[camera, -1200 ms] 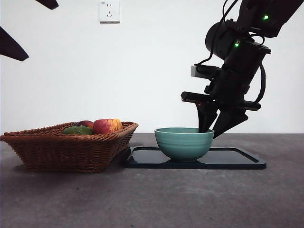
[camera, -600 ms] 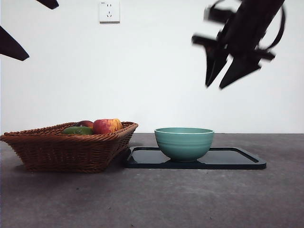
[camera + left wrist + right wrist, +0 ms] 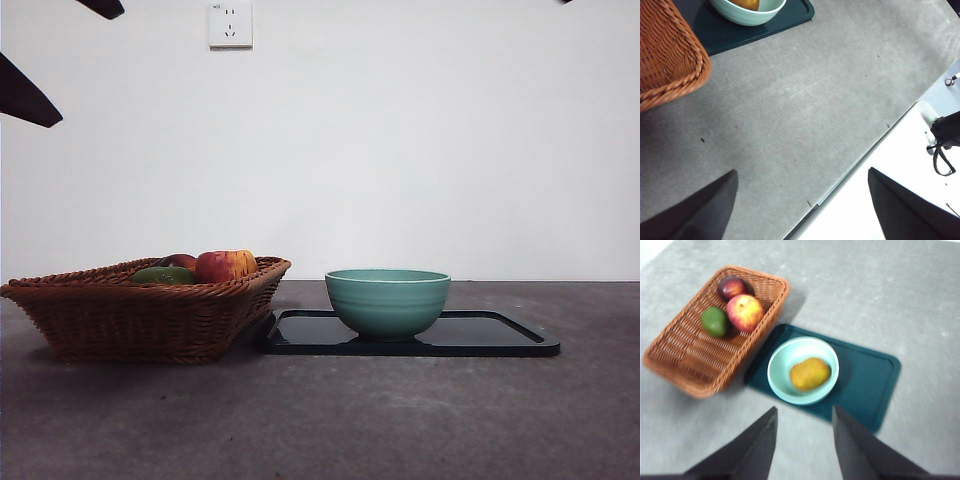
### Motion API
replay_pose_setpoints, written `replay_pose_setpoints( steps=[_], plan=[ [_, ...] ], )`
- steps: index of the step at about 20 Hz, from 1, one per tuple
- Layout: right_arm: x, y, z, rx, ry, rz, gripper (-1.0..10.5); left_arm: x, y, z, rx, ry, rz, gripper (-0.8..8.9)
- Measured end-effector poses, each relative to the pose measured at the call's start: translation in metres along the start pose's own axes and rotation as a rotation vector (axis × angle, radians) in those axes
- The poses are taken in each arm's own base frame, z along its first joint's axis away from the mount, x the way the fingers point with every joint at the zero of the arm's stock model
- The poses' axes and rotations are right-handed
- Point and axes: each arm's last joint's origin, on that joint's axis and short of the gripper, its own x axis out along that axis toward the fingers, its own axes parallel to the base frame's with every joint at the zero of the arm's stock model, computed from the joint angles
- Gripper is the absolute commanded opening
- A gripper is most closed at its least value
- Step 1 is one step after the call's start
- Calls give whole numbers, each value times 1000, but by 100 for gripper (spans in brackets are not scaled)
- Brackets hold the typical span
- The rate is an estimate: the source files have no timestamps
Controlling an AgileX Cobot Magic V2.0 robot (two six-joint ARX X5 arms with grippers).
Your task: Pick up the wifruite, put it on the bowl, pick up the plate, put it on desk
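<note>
The mint-green bowl [image 3: 388, 301] stands upright on a dark tray [image 3: 500, 338] that lies flat on the grey desk [image 3: 400, 420]. 1 yellow-orange fruit [image 3: 809, 373] lies inside the bowl, hidden from the front by its wall.

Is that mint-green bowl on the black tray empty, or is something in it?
Not empty. The right wrist view shows one yellow-orange fruit lying inside the round mint-green bowl; from the front its wall hides the fruit.
</note>
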Motion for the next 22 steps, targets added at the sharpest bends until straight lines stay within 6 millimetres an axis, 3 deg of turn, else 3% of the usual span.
replay_pose_setpoints(
  steps=[6, 11, 22],
  plan=[
    [-18, 3, -51, -16, 56, 232, 176, 0, 0, 1, 3, -6, -1, 407],
    [-9, -2, -89, 12, 163, 238, 176, 0, 0, 1, 3, -6, -1, 406],
    [-10, -3, -91, 8, 158, 240, 176, 0, 0, 1, 3, -6, -1, 407]
  ],
)
